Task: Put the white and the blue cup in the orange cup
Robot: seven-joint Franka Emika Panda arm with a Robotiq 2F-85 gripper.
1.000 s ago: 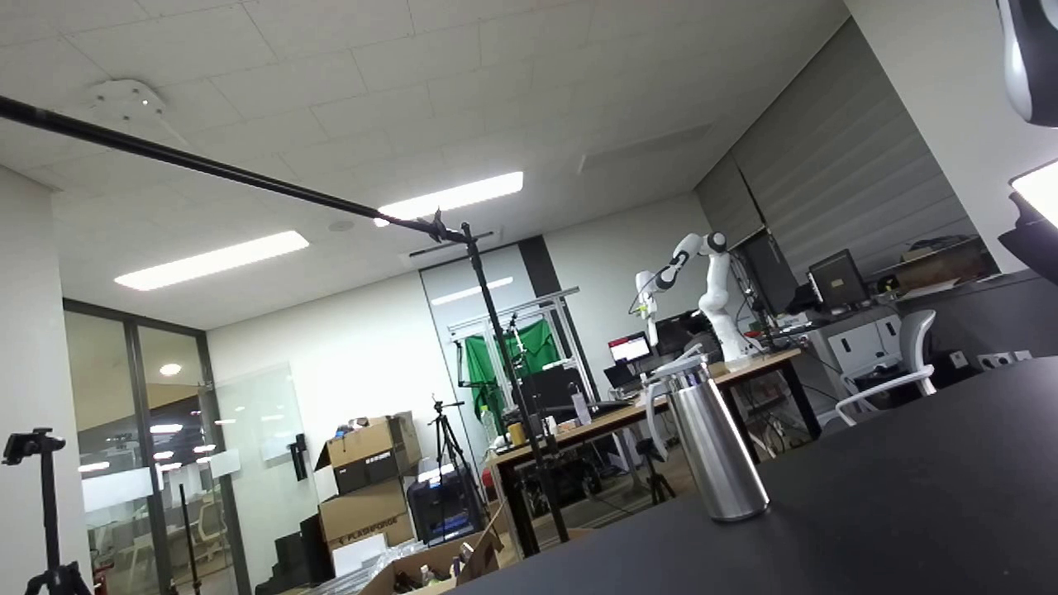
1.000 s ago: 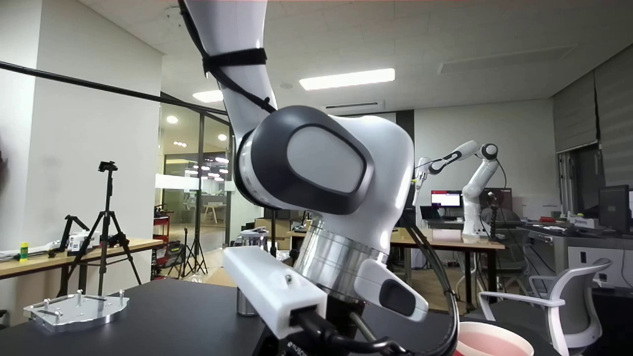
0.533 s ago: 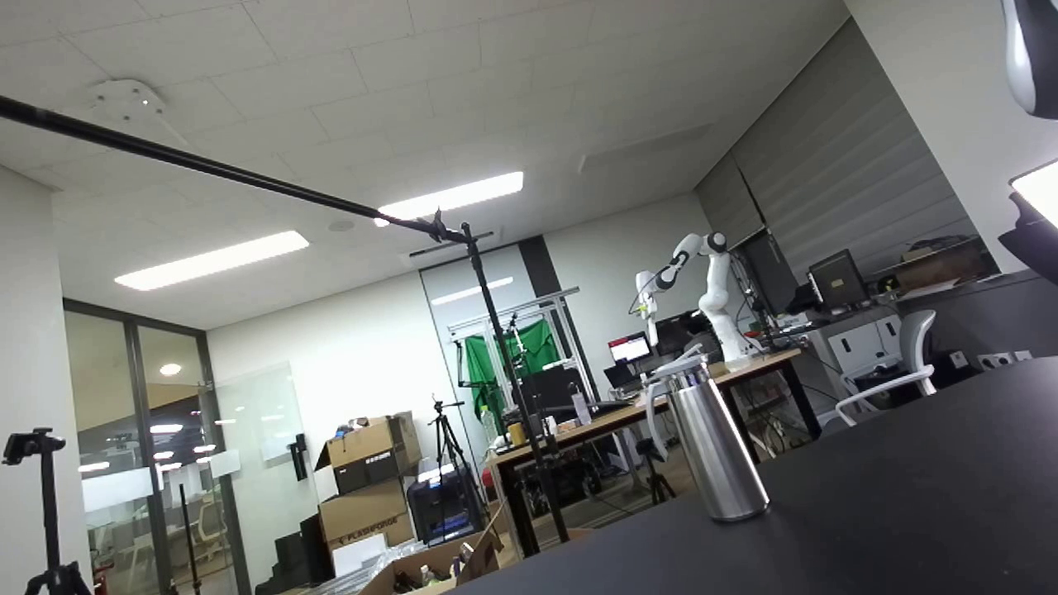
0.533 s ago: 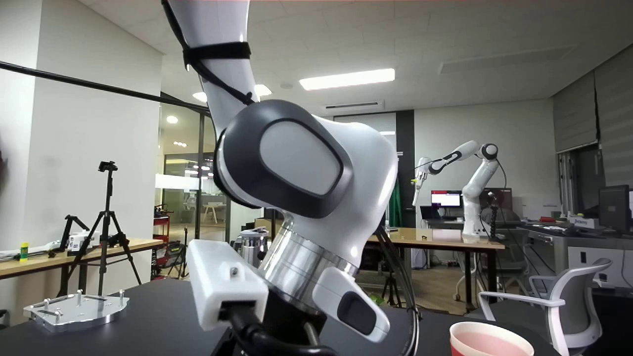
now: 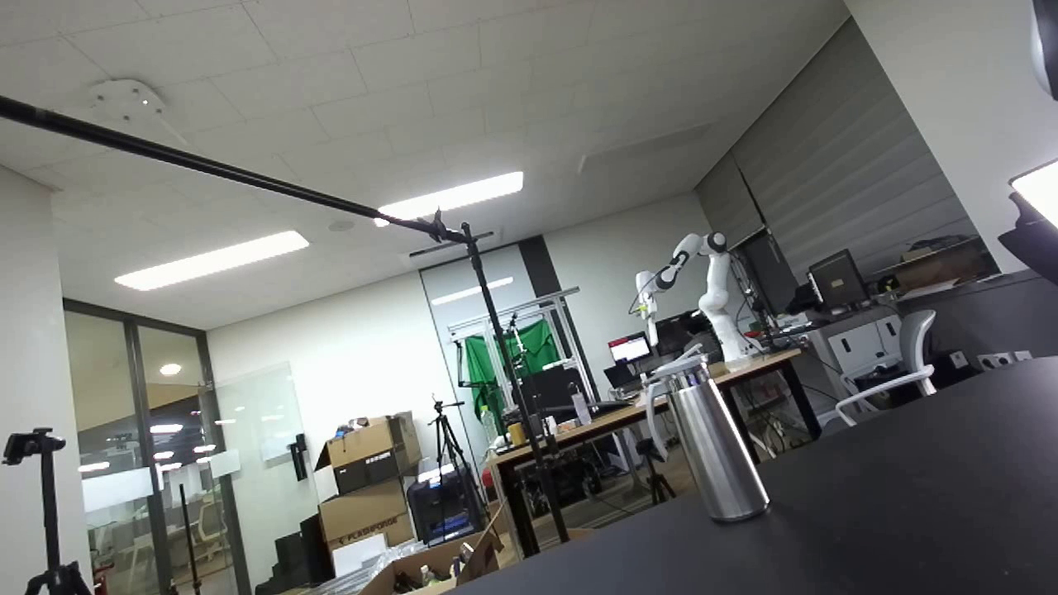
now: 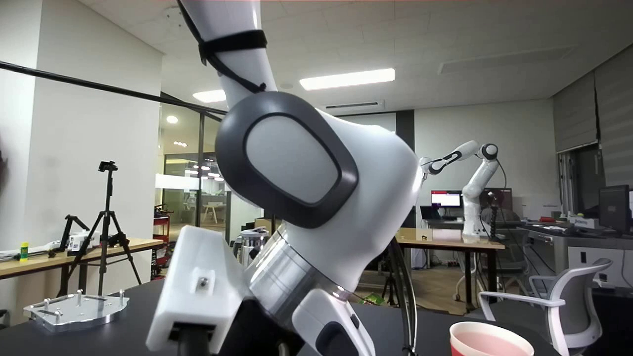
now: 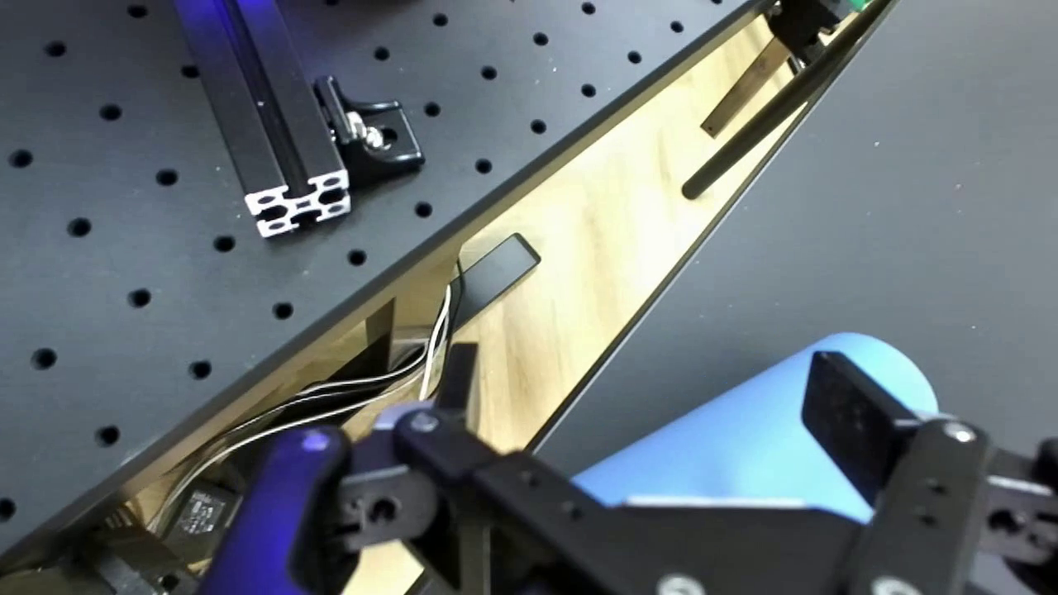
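Fingers (image 7: 855, 421) of the black two-finger gripper (image 7: 649, 387) stood spread wide. Behind the finger at the right of the wrist view was the smooth light-blue cup (image 7: 744, 438) on the dark grey tabletop (image 7: 950, 248), partly cut off by the gripper itself; whether it stood or lay, or touched that finger, I could not tell. Past the opposite finger stretched a black perforated board (image 7: 165, 240) bearing a black slotted metal bar (image 7: 248, 107) and a small black bracket (image 7: 384, 149). Ahead of the gripper, between board and tabletop, ran a pale wooden surface (image 7: 591, 240) with a slim black box (image 7: 496, 274), thin white cables (image 7: 438, 332) and a dark straight rod (image 7: 759, 132). In an exterior view, the white-and-grey robot arm (image 6: 366, 183) filled the middle, hiding part of the shiny steel flask (image 6: 253, 244); the red cup (image 6: 491, 341) with a white rim showed well off to one side of the arm's gripper end.
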